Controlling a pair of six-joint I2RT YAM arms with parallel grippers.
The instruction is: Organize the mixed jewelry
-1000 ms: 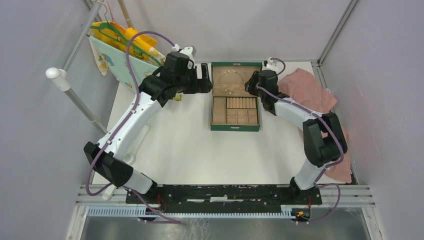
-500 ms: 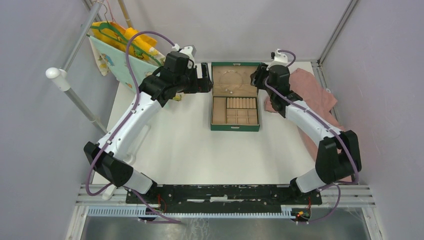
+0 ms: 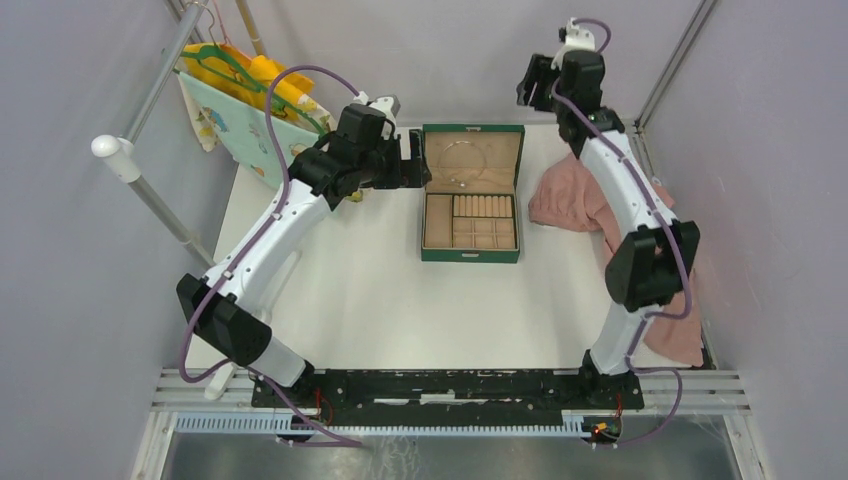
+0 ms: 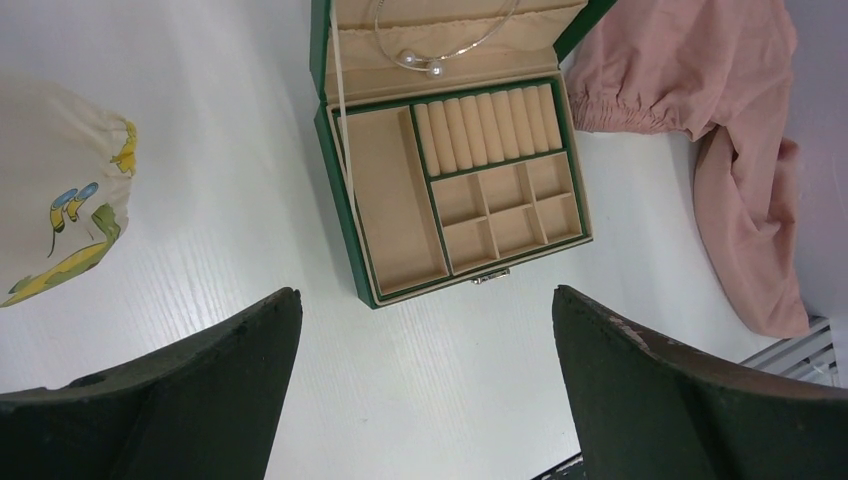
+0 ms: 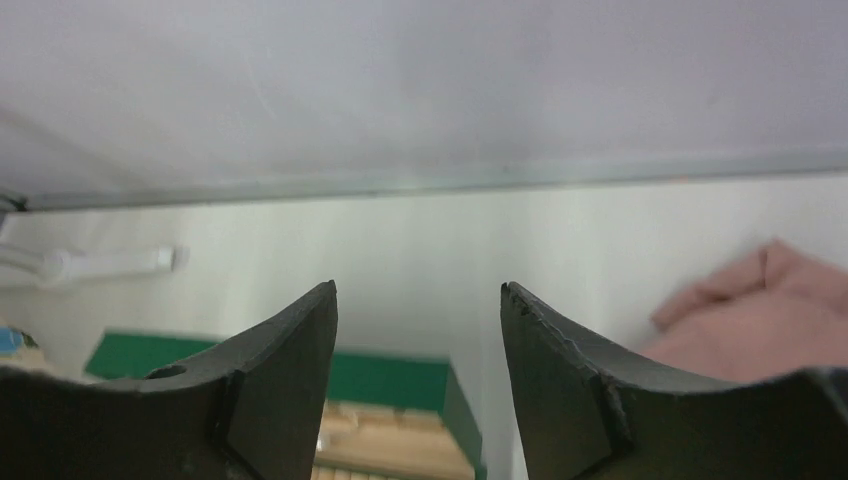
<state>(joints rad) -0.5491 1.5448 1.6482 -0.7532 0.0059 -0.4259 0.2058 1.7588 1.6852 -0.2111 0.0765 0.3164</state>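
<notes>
Silver hoop (image 4: 434,68) lies in green box (image 3: 470,256) lid; left tool (image 4: 425,292) and right tool (image 5: 418,287) open, empty.

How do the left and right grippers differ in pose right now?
The left gripper hovers at the green box's left side, looking down on it. The right gripper sits high past the box's far right corner, facing the back wall. Both are open and empty.

The right gripper (image 5: 418,290) has lifted up and away from the green jewelry box (image 3: 470,257) now below it, uncovering the pink cloth (image 3: 570,195).
</notes>
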